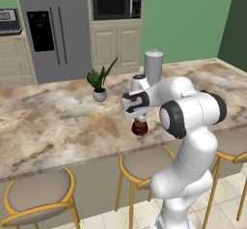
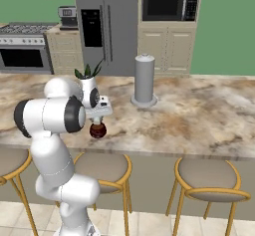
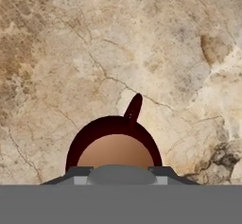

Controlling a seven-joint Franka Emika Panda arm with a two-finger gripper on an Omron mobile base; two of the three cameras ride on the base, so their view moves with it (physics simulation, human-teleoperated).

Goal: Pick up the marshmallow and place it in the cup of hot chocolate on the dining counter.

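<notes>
The gripper point(image 1: 139, 120) is seen pointing straight down, directly above the cup of hot chocolate point(image 1: 140, 128). Its jaws are drawn nearly together; the small white marshmallow is pinched between their tips, just above the cup, as can be made out in both base views. From the hand view, the cup point(image 3: 115, 145) is seen from above at the bottom of the picture: a dark red rim, a light brown surface inside, and a handle pointing away toward the top. The cup stands upright on the dining counter point(image 1: 58, 121), close to its near edge, on the mottled tan-and-brown stone. In the right base view the cup point(image 2: 97, 130) is seen just under the hand.

Farther back on the counter, a small grey pot with a green plant point(image 1: 100, 83) and a tall grey cylinder point(image 1: 154, 67) are placed well apart from the cup. Round yellow-framed stools point(image 1: 144, 163) are lined up below the counter's near edge.
</notes>
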